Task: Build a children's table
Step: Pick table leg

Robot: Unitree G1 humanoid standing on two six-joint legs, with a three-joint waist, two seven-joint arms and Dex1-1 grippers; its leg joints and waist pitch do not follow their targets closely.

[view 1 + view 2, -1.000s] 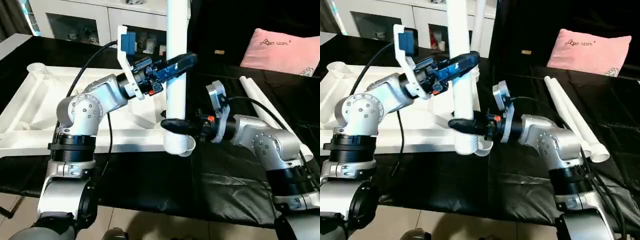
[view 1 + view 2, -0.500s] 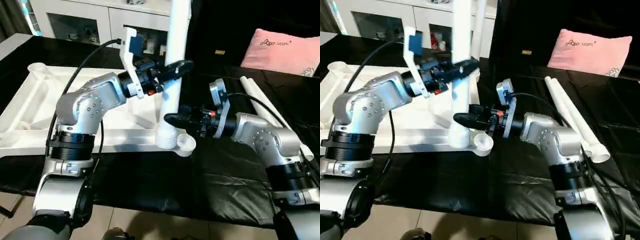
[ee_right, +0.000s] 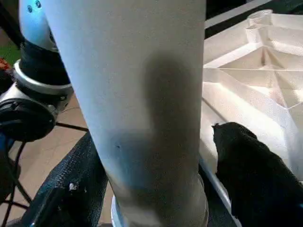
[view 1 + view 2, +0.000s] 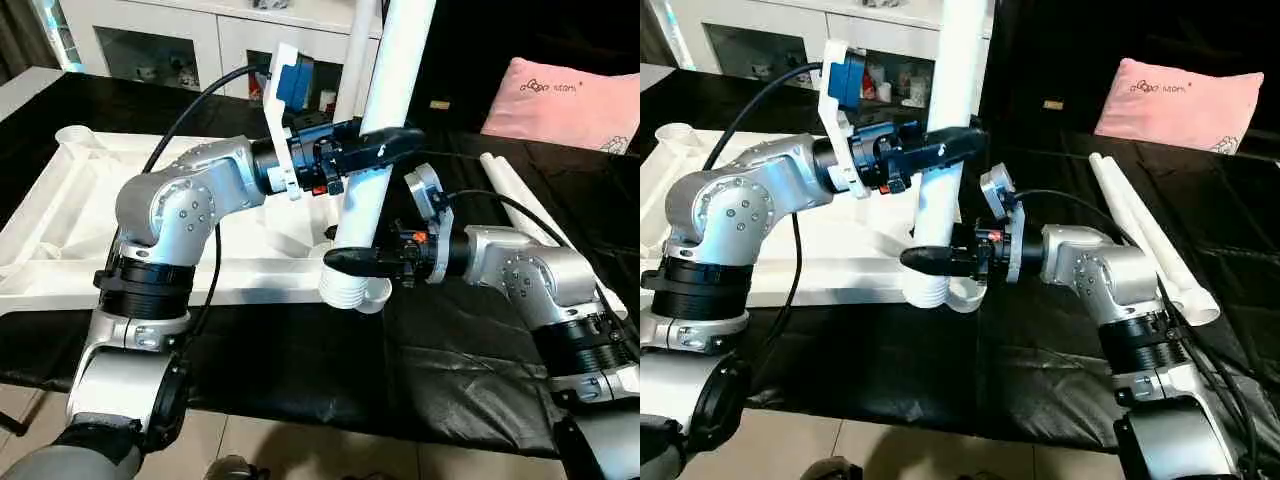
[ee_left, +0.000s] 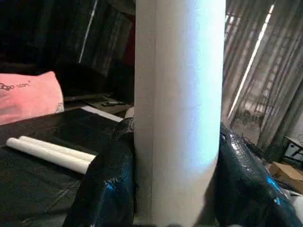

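Observation:
The white tabletop (image 4: 70, 205) lies upside down on the left, ribbed underside up. One white leg (image 4: 385, 100) is held tilted, its top leaning right. Its threaded lower end (image 4: 343, 292) sits at the near right corner socket (image 4: 378, 293); whether it is inside I cannot tell. My left gripper (image 4: 400, 138) is shut on the leg's middle, its fingers (image 5: 106, 189) on both sides. My right gripper (image 4: 345, 262) is open around the leg just above the thread, fingers (image 3: 246, 156) on both sides. Another leg (image 4: 356, 45) stands upright behind. Two legs (image 4: 525, 205) lie on the right.
A black cloth (image 4: 300, 360) covers the work surface, with floor beyond its near edge. A pink pillow (image 4: 565, 90) lies at the back right. A white cabinet with glass doors (image 4: 190, 45) stands behind the tabletop.
Half a second ago my right gripper was off the leg, beside it; now it is around the lower part again. The leg has tipped, its top swinging right with my left gripper.

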